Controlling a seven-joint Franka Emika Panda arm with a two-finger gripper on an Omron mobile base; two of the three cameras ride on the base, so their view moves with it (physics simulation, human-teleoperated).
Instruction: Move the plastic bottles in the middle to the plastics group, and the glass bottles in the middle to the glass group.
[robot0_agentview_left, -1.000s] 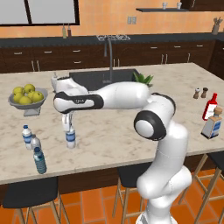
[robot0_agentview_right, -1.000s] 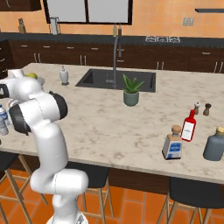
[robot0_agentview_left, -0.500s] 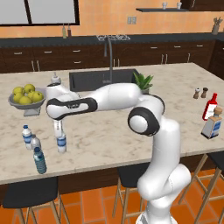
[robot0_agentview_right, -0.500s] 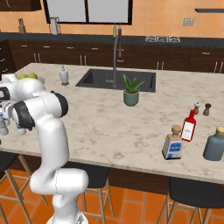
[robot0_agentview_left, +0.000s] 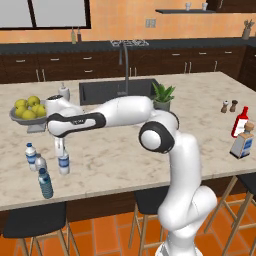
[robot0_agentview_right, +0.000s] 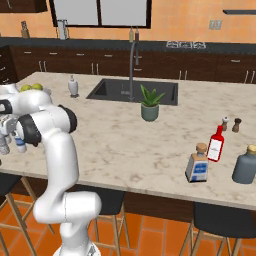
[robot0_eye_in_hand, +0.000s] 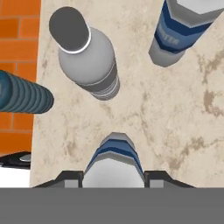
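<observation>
End effector (robot0_agentview_left: 62, 150) pinching a labelled plastic bottle (robot0_agentview_left: 63, 163), upright at the left end of the table (robot0_agentview_left: 130, 150), just beside the plastics group: a grey clear bottle (robot0_eye_in_hand: 87, 59), a second labelled bottle (robot0_eye_in_hand: 175, 30) and a ribbed blue one (robot0_agentview_left: 45, 183). To place well: set the base flat on bare marble, clear of its neighbours, then release and lift straight up. The glass bottle (robot0_agentview_right: 198, 163) already stands by the red bottle (robot0_agentview_right: 215, 144).
</observation>
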